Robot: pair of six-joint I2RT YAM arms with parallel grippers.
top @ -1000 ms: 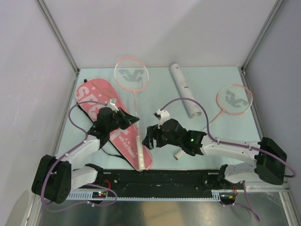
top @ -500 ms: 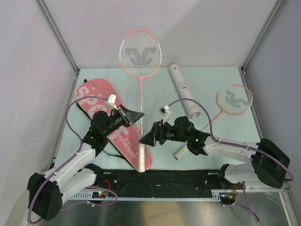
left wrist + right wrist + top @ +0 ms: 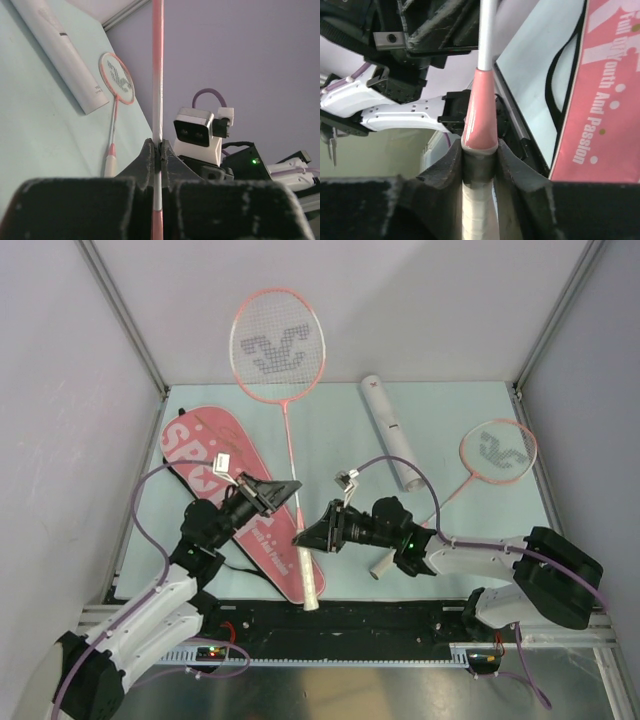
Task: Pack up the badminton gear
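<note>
Two grippers share one racket. The left gripper (image 3: 288, 488) is clamped on the thin shaft of the raised racket (image 3: 277, 346), its fingers (image 3: 146, 159) pressed together with the pink-and-white shaft running straight up between them. The right gripper (image 3: 304, 536), just beside it and nearer the arm bases, has its jaws closed against the top of the pale handle, where the pink cone meets the grip wrap in the right wrist view. The racket's head stands well beyond both grippers, lifted off the table (image 3: 340, 430) and showing against the back wall. Its handle end pokes out below the right gripper, over the near end of the pink bag (image 3: 200, 450). That bag lies flat beneath the left gripper, lettered side up. The white tube (image 3: 392, 432) lies on the table beyond the right gripper. The second racket (image 3: 497, 452) lies flat well off to that gripper's right, its handle reaching back toward the right arm.
</note>
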